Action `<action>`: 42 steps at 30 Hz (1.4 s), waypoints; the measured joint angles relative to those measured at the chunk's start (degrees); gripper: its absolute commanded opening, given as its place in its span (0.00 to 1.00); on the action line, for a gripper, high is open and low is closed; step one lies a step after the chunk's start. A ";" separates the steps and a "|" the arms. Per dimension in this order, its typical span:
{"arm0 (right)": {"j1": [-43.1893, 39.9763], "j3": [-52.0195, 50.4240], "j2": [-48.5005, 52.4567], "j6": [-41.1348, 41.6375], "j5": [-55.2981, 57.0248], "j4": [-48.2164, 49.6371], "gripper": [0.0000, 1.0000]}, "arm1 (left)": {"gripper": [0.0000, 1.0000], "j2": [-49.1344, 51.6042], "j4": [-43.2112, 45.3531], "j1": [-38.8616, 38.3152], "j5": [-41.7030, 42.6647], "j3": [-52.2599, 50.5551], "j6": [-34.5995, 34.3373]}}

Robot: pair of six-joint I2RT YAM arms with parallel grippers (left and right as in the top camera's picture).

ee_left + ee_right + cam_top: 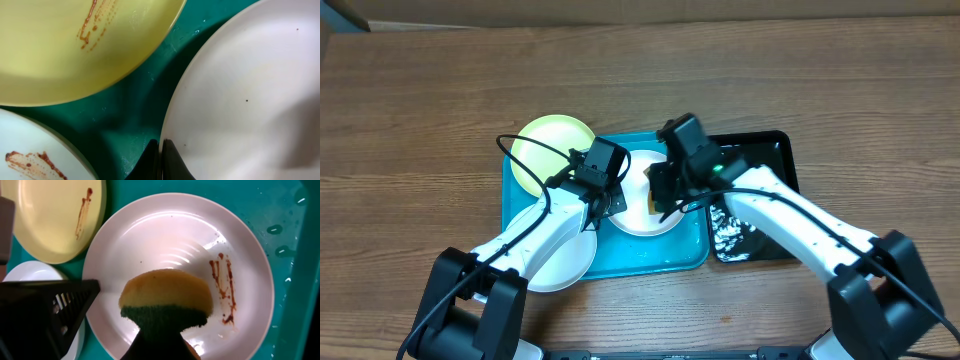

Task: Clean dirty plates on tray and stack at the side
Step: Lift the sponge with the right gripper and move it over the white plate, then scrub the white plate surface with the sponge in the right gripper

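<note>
The turquoise tray (690, 255) holds a white plate (638, 218) at its middle, smeared red-brown on the right (222, 287). My left gripper (608, 200) is shut on that plate's left rim (161, 150). My right gripper (658, 192) is shut on a yellow sponge with a green scouring side (167, 300), which is held above the plate's middle. A pale yellow-green plate (552, 145) with a red smear (92, 22) lies at the tray's far left corner. Another white plate (565, 262), also smeared (30, 162), overhangs the tray's near left corner.
A glossy black tray (765, 165) sits right of the turquoise tray, with white foam (730, 235) in its near part. The wooden table (420, 110) surrounds both trays. My left gripper's black body (45, 312) shows at the plate's left in the right wrist view.
</note>
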 measured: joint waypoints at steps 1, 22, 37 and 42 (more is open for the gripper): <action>0.48 0.00 0.61 0.20 1.16 0.83 0.04 | 0.04 0.00 0.02 0.00 0.00 0.00 0.00; 1.38 -0.04 6.64 1.38 14.56 5.20 0.04 | 0.04 0.00 -1.51 0.00 -1.07 0.00 0.00; 1.03 -0.79 8.24 -3.65 12.26 5.70 0.04 | 0.04 0.00 -1.68 0.00 -1.25 0.00 0.00; -1.97 -0.79 9.49 -7.45 5.62 5.79 0.04 | 0.04 0.00 -1.73 0.00 -1.25 0.00 0.00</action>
